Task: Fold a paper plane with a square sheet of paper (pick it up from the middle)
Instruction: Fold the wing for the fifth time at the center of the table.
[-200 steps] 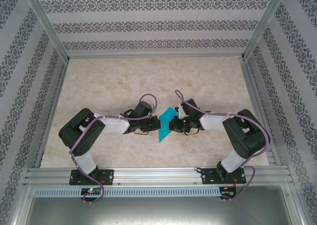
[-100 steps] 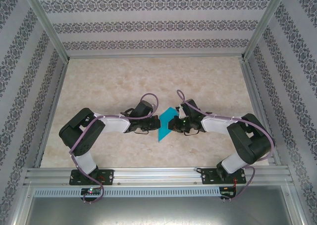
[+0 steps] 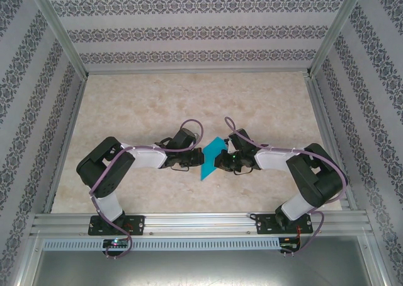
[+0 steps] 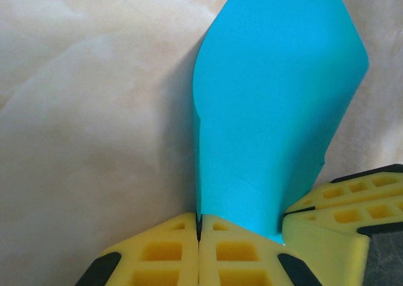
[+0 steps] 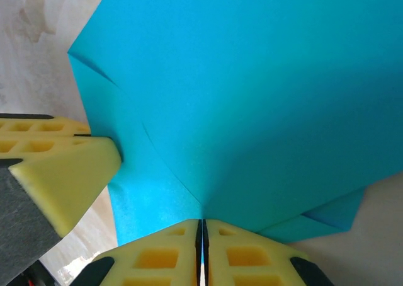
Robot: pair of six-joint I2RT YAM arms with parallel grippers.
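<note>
The teal-blue sheet of paper (image 3: 211, 157) is folded and creased into a narrow shape whose point faces the near edge. It is held above the middle of the table between both grippers. My left gripper (image 3: 197, 158) is shut on its left edge, and the paper (image 4: 277, 109) rises curved from between the yellow pads (image 4: 157, 254). My right gripper (image 3: 218, 160) is shut on the opposite side, with the paper (image 5: 252, 97) spreading out above its pads (image 5: 252, 254). Each wrist view also has the other gripper's yellow fingers pressed against the sheet.
The marble-patterned table (image 3: 157, 103) stretches bare behind and beside the arms. Aluminium frame rails (image 3: 195, 220) and patterned walls (image 3: 189, 31) enclose it. Purple cables (image 3: 189, 125) loop over both wrists near the paper.
The right gripper has edged slightly left toward the left one, and the paper's far end has shifted a little. The left arm has barely moved.
</note>
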